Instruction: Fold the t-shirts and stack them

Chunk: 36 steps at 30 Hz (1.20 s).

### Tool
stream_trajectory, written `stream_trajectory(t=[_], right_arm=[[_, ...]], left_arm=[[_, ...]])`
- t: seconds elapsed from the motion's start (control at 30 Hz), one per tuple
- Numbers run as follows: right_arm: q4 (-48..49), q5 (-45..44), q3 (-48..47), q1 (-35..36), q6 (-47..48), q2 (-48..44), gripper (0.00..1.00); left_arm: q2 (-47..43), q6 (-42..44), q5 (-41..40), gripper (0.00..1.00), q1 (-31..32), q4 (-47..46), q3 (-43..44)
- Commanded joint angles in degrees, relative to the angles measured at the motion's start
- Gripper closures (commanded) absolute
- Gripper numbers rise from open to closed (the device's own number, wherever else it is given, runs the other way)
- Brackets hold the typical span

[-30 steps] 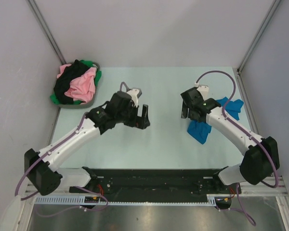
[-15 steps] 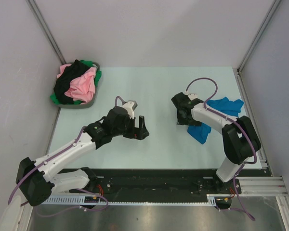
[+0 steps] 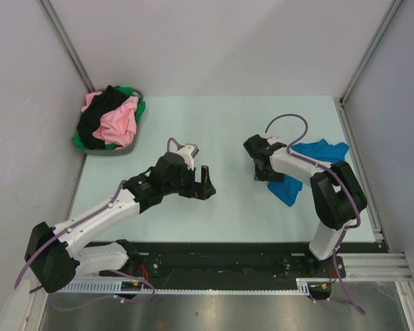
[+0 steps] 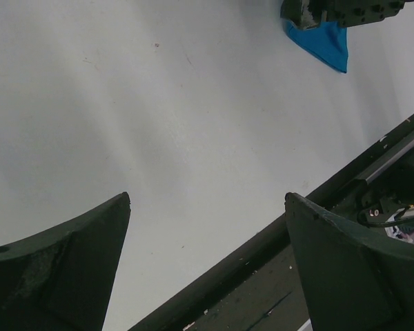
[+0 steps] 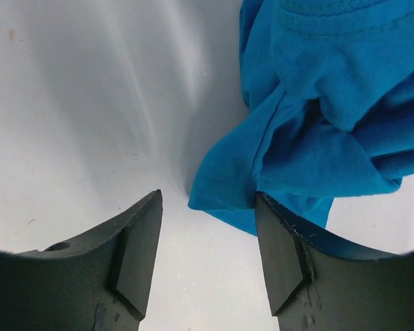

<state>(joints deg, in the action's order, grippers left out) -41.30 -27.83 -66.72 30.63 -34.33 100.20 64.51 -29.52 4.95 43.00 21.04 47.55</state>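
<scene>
A bright blue t-shirt (image 3: pixel 319 152) lies crumpled at the table's right side, one flap (image 3: pixel 288 189) reaching toward me. My right gripper (image 3: pixel 260 170) is down at its left edge. In the right wrist view the jaws (image 5: pixel 208 200) stand partly apart, with a corner of the blue t-shirt (image 5: pixel 317 103) reaching in between them against the right finger (image 5: pixel 283 255); the left pad is bare. My left gripper (image 3: pixel 205 185) hovers open over bare table at the centre, holding nothing (image 4: pixel 207 200). Pink (image 3: pixel 121 123), black (image 3: pixel 99 118) and green (image 3: pixel 136 93) t-shirts are heaped in the basket.
The round grey basket (image 3: pixel 112 150) sits at the table's far-left corner. The black base rail (image 3: pixel 214 265) runs along the near edge and also shows in the left wrist view (image 4: pixel 276 241). Grey walls close in the table on three sides.
My right gripper has swung left and down to the blue t-shirt's left edge, and its jaws have narrowed around the cloth corner. The left arm has drawn slightly nearer, still open.
</scene>
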Motion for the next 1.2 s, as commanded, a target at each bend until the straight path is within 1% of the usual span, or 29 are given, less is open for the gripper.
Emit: stream_trajectory(t=[0.0, 0.07, 0.1, 0.13, 0.17, 0.2, 0.23, 0.33, 0.4, 0.5, 0.57, 0.63, 0.67, 0.73, 0.77, 0.83, 0.87, 0.9, 0.97, 1.0, 1.03, 1.07, 1.1, 1.17], right_arm=[[1.5, -1.6, 0.4, -0.2, -0.5, 0.7, 0.43], [1.7, -1.9, 0.4, -0.3, -0.4, 0.8, 0.49], [1.8, -1.9, 0.5, -0.4, -0.3, 0.8, 0.61], [2.0, -2.0, 0.5, -0.5, -0.3, 1.0, 0.67], [2.1, -2.0, 0.5, -0.7, -0.2, 1.0, 0.86], [2.0, -2.1, 0.5, -0.7, -0.3, 1.2, 0.95], [2.0, -2.7, 0.5, -0.7, -0.4, 1.3, 1.00], [2.8, -2.7, 0.4, -0.7, 0.1, 1.1, 1.00], [3.4, -2.5, 0.4, -0.7, 1.2, -0.6, 1.00], [2.8, -2.2, -2.0, 0.2, 3.1, -3.0, 1.00], [1.2, -2.0, -7.6, 1.0, 4.6, -4.7, 1.00], [-2.3, -2.4, -13.4, 3.5, 7.2, -5.6, 1.00], [-3.7, -2.4, -20.4, 4.5, 8.2, -5.6, 1.00], [-9.1, -2.3, -28.7, 7.5, 10.9, -5.1, 1.00], [-11.4, -2.6, -39.3, 8.5, 11.7, -3.8, 1.00], [-17.7, -4.9, -50.6, 11.8, 13.8, -2.3, 1.00], [-20.0, -5.8, -62.3, 12.9, 15.5, -0.4, 1.00], [-25.3, -7.7, -70.2, 13.6, 16.3, 1.3, 1.00], [-30.5, -9.7, -83.9, 15.3, 19.0, 6.2, 1.00], [-32.9, -12.3, -92.8, 15.8, 19.8, 6.6, 1.00], [-31.9, -13.0, -91.5, 16.4, 20.1, 5.2, 1.00], [-27.7, -13.6, -82.4, 16.6, 20.2, -0.6, 1.00], [-25.3, -15.6, -77.7, 16.6, 19.5, -3.4, 1.00], [-20.3, -15.8, -69.3, 15.8, 17.6, -8.9, 1.00]], left_arm=[[-0.1, 0.3, 0.2, 0.02, 0.3, -2.2, -0.8], [-0.1, 0.3, 0.1, 0.02, 0.2, -2.2, -0.9], [0.0, 0.2, 0.4, 0.02, 0.2, -2.3, -1.0], [0.1, 0.2, 0.3, 0.02, 0.2, -2.4, -1.0], [0.1, 0.1, 0.3, 0.02, 0.2, -2.4, -1.1], [0.2, 0.0, 0.3, 0.02, 0.2, -2.4, -1.1], [0.3, 0.0, 0.1, 0.02, 0.2, -2.4, -1.1], [0.3, 0.1, -0.6, 0.02, 0.2, -2.1, -1.1], [0.1, 0.2, -1.0, 0.02, 0.2, -1.7, -0.9], [-0.4, 0.3, -1.9, 0.02, 0.3, -0.5, 0.3], [-1.5, 0.6, -2.2, 0.02, 0.2, 0.9, 1.9], [-2.4, 0.9, -2.5, 0.02, 0.2, 2.9, 3.5], [-3.3, 1.1, -2.8, 0.02, 0.2, 3.6, 5.3], [-4.2, 1.3, -3.5, 0.02, 0.2, 5.6, 7.3], [-4.7, 1.9, -4.1, 0.02, 0.2, 6.3, 9.3], [-6.1, 2.1, -4.8, 0.02, 0.2, 9.1, 11.7], [-6.5, 2.4, -5.3, 0.01, 0.2, 9.9, 13.6], [-7.6, 2.5, -6.6, 0.01, 0.2, 11.2, 14.6], [-8.9, 2.8, -7.4, 0.00, 0.2, 12.5, 17.2], [-9.8, 3.0, -8.1, 0.00, 0.3, 13.9, 18.0], [-10.3, 3.3, -8.5, 0.00, 0.2, 14.6, 19.4], [-10.7, 3.4, -8.7, 0.00, 0.2, 15.1, 19.9], [-11.5, 3.5, -9.2, 0.00, 0.2, 16.0, 20.5], [-12.0, 3.5, -9.6, 0.00, 0.2, 16.8, 21.6]])
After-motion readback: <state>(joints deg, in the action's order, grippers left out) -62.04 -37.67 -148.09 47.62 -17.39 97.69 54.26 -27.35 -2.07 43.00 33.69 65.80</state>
